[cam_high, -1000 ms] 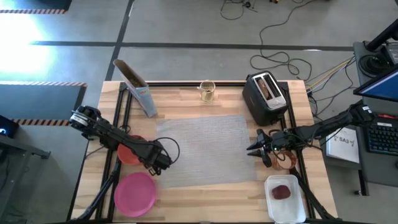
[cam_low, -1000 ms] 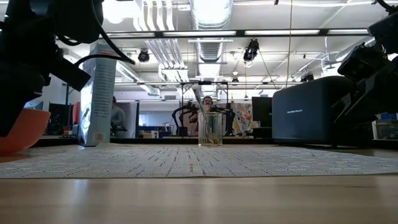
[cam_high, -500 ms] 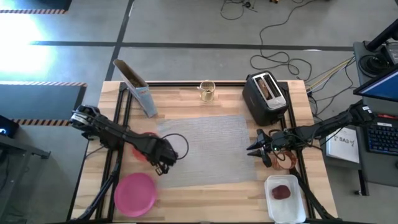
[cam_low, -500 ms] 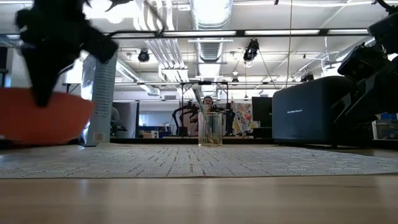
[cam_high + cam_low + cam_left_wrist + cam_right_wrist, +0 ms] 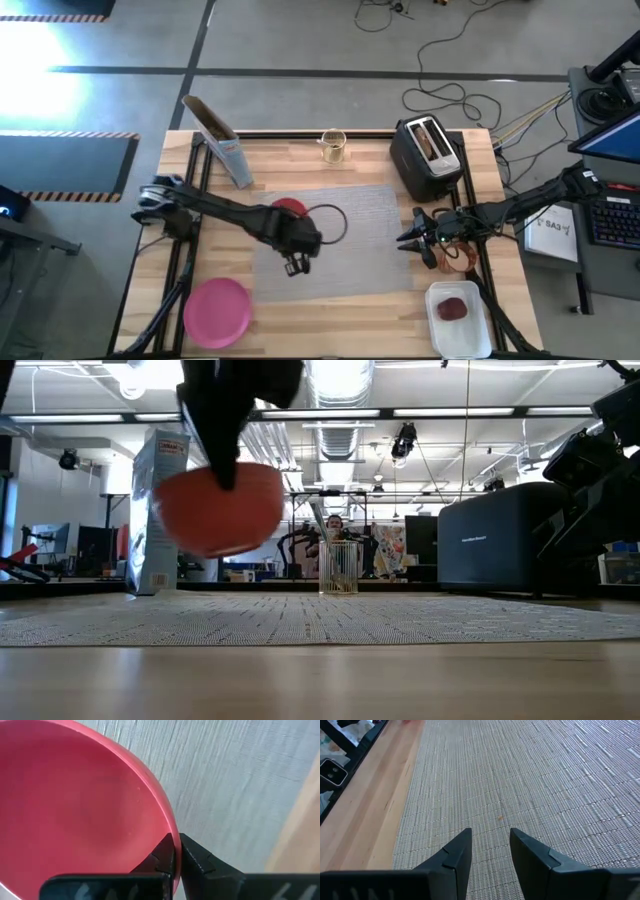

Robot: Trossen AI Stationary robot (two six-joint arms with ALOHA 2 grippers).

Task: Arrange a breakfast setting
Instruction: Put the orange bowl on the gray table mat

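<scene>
Jaws clamped on the red-orange round bowl (image 5: 75,815) rim, we carry it over the grey woven placemat (image 5: 360,250); round pink plate (image 5: 217,312) not yet placed.

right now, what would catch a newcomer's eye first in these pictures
The red-orange bowl stands out: the left end effector pinches its rim and holds it in the air above the grey placemat. Next comes the round pink plate at the table's near left corner, and the black toaster with toast in its slot at the far right.

high: overhead, straight down | low: table-level | shared: placemat (image 5: 335,240)
</scene>
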